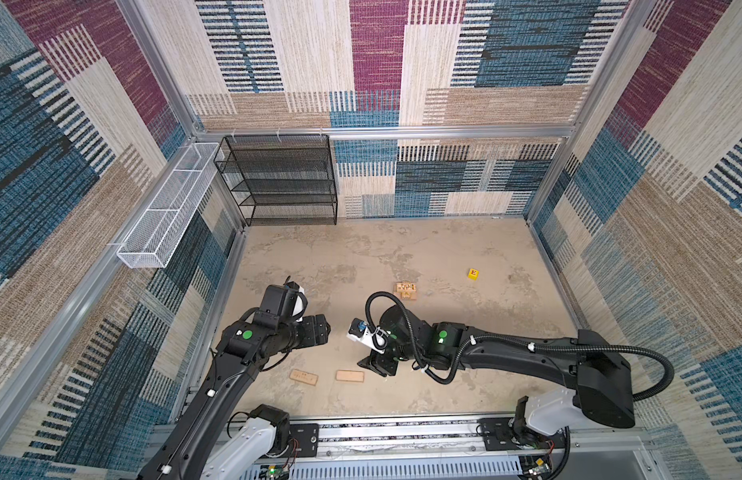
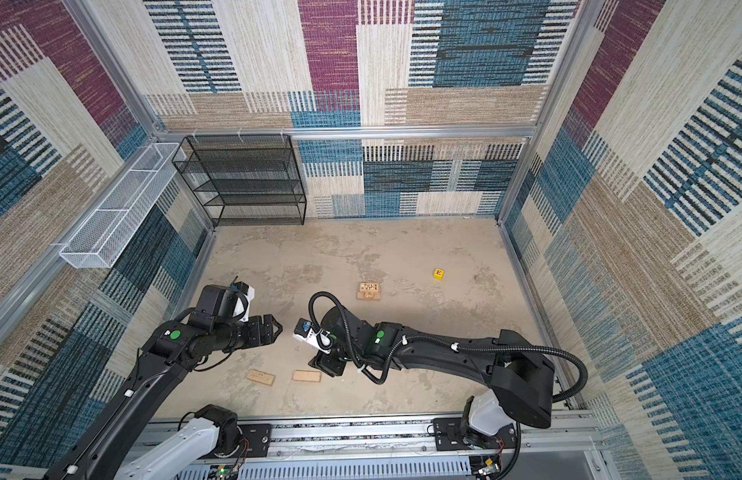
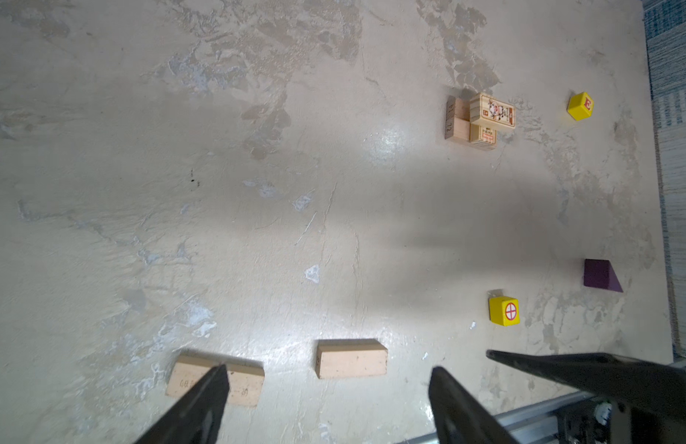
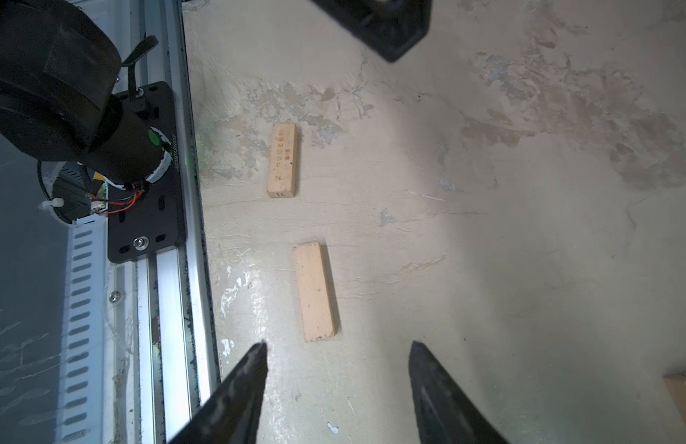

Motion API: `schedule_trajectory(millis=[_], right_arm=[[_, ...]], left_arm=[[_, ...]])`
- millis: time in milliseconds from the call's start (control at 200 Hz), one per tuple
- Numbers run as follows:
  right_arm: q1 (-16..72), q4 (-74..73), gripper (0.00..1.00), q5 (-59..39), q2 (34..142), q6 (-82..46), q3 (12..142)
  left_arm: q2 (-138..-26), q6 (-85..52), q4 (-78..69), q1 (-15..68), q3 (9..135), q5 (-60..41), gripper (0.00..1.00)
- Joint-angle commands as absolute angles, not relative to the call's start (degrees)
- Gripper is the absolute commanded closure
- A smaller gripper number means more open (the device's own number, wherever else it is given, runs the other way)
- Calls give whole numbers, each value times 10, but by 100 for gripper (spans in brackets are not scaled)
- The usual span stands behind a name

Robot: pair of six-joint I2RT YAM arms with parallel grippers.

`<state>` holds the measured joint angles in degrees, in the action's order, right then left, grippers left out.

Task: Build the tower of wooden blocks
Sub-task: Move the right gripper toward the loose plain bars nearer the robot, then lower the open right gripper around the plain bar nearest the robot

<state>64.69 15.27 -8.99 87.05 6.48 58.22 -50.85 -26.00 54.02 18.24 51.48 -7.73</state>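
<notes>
Both ends are empty from where I sit. The left gripper (image 1: 323,328) hangs in the air left of centre, jaws well apart with nothing between them. The right gripper (image 4: 338,345) points down, low over the floor (image 1: 444,249), jaws spread with nothing held; the tips don't touch the floor. The plain plank (image 4: 316,292) lies flat just ahead of the right fingertips, its near end closer to one finger and not between them. The printed plank (image 4: 282,160) lies flat beyond it, roughly in line and apart from it, and both are near the front rail (image 4: 172,269). The tower so far is a plank stack (image 1: 405,290) mid-floor, with a printed plank laid across the lower ones as its top layer. The E cube (image 1: 473,274) sits on the floor to the right of the stack, clear of it. In the left wrist view I see the cross cube (image 3: 504,311) and the purple wedge (image 3: 600,276) loose on the floor, near each other but not touching, well apart from the stack.
</notes>
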Motion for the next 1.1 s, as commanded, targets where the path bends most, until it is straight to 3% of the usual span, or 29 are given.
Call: schedule_trajectory(millis=[0, 571, 1092], right_arm=[[652, 133, 40, -100, 890, 54, 596], [663, 163, 46, -138, 1011, 142, 684], [664, 200, 51, -99, 1057, 162, 678]], left_arm=[[-496, -289, 573, 183, 510, -79, 13], [-416, -350, 628, 183, 475, -107, 14], [-346, -385, 676, 184, 405, -170, 18]])
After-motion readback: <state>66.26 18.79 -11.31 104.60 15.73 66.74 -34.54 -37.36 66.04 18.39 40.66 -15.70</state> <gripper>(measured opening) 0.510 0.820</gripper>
